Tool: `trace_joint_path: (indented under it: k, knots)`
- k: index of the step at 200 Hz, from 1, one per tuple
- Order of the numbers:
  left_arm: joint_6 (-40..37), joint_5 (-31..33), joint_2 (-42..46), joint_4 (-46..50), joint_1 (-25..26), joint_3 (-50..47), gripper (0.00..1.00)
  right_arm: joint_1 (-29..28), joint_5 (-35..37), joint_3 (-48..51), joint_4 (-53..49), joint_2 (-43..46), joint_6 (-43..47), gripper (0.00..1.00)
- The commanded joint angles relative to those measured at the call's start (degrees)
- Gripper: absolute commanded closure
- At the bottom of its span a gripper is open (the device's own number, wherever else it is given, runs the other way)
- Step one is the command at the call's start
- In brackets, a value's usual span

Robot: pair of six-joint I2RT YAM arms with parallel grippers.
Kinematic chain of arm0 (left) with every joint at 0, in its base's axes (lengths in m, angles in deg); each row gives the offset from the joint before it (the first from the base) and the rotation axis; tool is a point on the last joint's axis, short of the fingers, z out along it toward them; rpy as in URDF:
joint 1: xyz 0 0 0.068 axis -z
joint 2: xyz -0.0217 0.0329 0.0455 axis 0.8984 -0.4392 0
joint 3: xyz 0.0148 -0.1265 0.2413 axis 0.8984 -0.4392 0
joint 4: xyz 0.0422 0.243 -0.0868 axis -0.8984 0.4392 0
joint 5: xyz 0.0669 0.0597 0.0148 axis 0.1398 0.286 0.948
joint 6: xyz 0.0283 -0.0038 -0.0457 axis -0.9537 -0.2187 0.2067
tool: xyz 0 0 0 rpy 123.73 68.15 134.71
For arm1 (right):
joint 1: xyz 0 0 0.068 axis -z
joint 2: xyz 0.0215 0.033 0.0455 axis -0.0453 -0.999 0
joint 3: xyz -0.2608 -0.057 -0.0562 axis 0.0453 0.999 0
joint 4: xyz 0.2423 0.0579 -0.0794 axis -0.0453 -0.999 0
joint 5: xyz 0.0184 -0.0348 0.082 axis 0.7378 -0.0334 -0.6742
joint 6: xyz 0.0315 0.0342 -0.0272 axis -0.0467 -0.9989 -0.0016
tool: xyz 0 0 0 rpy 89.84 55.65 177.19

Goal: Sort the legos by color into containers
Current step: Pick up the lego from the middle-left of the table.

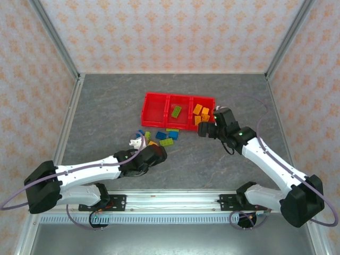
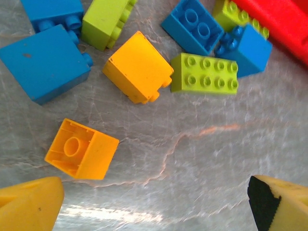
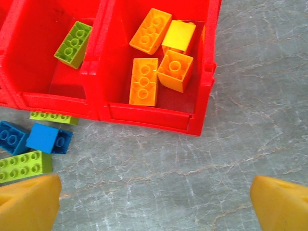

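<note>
Several loose legos (image 1: 162, 137) lie on the grey counter (image 1: 106, 106) before the red tray (image 1: 156, 106).

Left wrist: left end effector (image 2: 154, 202) wide, empty, near an orange brick (image 2: 82, 149), probably light, stiff and slick; pinch its flat sides.

Right wrist: right end effector (image 3: 154, 202) wide, empty; four orange bricks (image 3: 144, 81) binned.

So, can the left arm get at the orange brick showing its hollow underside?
Probably yes: the left gripper is open just short of the orange brick, with bare table all around it.
</note>
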Motion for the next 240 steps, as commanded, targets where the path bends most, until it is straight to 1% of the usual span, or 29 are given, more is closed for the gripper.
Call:
trace_joint_path:
  k: [1,21,41,80,92,103,117,128,136,149,170,183,198,217,240]
  knots:
    - [15.82,8.6,-0.99,-1.12,0.82,-1.02,0.01,-0.11,-1.76,0.52,2.34,1.76,0.05,0.0]
    - [23.16,11.96,-2.33,2.74,1.43,-0.78,0.01,-0.1,-2.41,0.61,2.43,2.26,0.06,0.0]
    - [26.82,13.55,-4.67,4.8,1.57,-0.08,0.01,-0.11,-2.88,0.78,2.51,2.68,0.14,0.0]
    - [30.66,11.47,-10.82,4.38,1.99,1.12,0.0,-0.1,-3.34,0.94,2.52,2.79,-0.03,0.0]
    - [30.56,10.94,-12.08,2.84,2.13,0.95,0.01,-0.12,-3.38,0.96,2.52,2.79,-0.08,0.0]
    - [30.46,10.69,-12.93,1.54,2.12,0.43,0.02,-0.14,-3.42,0.96,2.52,2.83,-0.09,0.0]
    - [30.47,10.88,-13.75,0.18,2.15,-0.05,0.07,-0.14,-3.41,1.07,2.52,2.88,-0.1,0.0]
    - [29.83,11.35,-14.22,-0.96,2.16,-0.44,0.12,-0.1,-3.42,1.05,2.52,2.88,-0.04,0.0]
    - [28.92,11.88,-14.87,-1.87,2.16,-0.62,0.18,-0.1,-3.42,1.05,2.52,2.88,-0.15,0.0]
    - [23.72,11.48,-17.26,-4.34,1.22,-0.23,0.23,-0.1,-3.09,1.13,2.69,2.79,-0.3,0.0]
    - [20.31,8.48,-23.11,-1.98,0.37,2.56,0.27,-0.1,-2.01,0.96,2.31,2.35,-0.32,0.0]
    - [18.97,6.64,-25.08,-3.82,0.38,2.01,0.3,-0.1,-1.83,0.87,2.16,2.19,-0.26,0.0]
    - [18.8,5.58,-25.42,-6.85,0.4,-0.18,0.36,-0.1,-1.95,0.96,2.16,2.19,-0.25,0.0]
    - [17.38,6.3,-24.85,-7.64,0.31,-1.71,0.49,-0.12,-1.85,0.96,2.16,2.17,-0.22,0.0]
    - [13.47,7.56,-24.15,-5.13,-0.76,-1.27,0.52,-0.1,-1.61,0.96,2.27,2.0,-0.26,0.0]
